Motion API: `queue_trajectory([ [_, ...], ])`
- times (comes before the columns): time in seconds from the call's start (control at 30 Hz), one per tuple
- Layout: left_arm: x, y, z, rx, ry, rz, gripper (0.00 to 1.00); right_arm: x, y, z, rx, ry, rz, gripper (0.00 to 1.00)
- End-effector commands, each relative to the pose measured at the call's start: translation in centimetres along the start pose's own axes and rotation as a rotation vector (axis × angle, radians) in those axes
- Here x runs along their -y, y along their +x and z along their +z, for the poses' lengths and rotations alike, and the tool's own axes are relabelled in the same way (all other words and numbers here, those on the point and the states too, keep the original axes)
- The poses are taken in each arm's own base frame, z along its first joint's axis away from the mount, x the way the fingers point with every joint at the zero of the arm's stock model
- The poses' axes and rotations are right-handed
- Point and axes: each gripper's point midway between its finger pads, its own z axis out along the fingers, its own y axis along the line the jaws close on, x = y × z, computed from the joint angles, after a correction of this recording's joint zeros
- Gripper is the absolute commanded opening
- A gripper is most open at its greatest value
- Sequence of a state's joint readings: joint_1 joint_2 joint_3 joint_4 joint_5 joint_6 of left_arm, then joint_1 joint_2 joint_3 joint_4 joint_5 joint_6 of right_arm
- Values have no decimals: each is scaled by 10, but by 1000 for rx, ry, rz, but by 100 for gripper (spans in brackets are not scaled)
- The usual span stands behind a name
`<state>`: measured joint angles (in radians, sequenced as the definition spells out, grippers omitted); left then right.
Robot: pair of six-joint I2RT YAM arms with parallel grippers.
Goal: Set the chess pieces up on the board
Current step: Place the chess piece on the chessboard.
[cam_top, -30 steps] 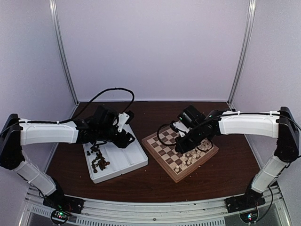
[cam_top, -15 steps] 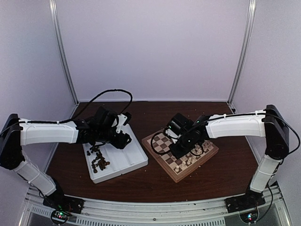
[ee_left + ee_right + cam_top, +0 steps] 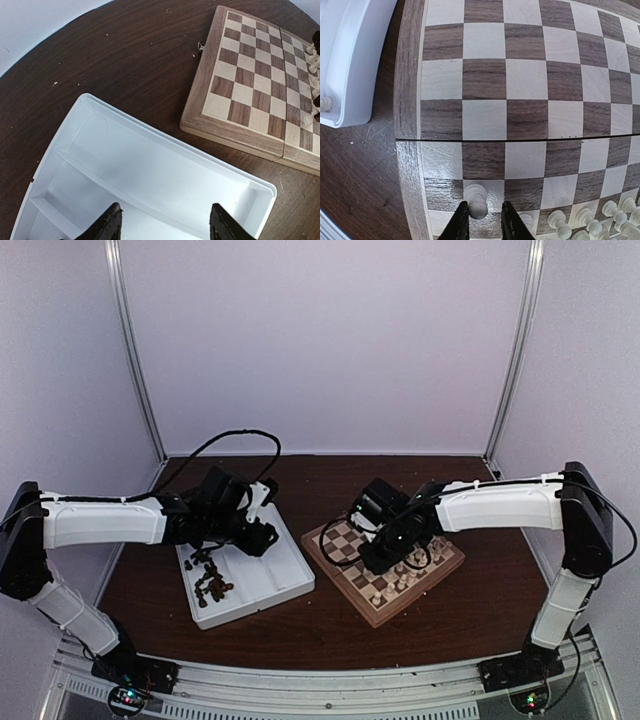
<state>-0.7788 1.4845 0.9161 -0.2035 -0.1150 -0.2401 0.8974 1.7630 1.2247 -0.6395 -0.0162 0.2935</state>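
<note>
The board lies right of centre, with several cream pieces along its near right side. My right gripper hangs low over the board's near left part. In the right wrist view its fingers stand a little apart around a cream pawn on a cream square. The pawn touches the left finger, with a gap to the right one. My left gripper is open and empty over the white tray. Dark brown pieces lie in the tray's left compartment.
The tray sits close to the left of the board; its corner shows in the right wrist view. Bare brown table lies behind both. Grey walls and metal posts enclose the table.
My right gripper has moved left and toward the near side over the board, and lower. My left arm has stayed over the tray.
</note>
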Motion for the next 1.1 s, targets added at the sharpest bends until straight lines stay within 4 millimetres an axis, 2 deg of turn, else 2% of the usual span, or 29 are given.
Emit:
queue_trajectory([
  [0.0,-3,-10,-4,29,-6,-19,60,0,-11,-4,22,23,-1,24],
  [0.53,-1,-11,-1,16,7,-23,60,-1,-1,5,-42,60,-58,24],
  [1.07,-1,-10,1,6,8,-23,60,-9,-7,5,-40,55,-77,29],
])
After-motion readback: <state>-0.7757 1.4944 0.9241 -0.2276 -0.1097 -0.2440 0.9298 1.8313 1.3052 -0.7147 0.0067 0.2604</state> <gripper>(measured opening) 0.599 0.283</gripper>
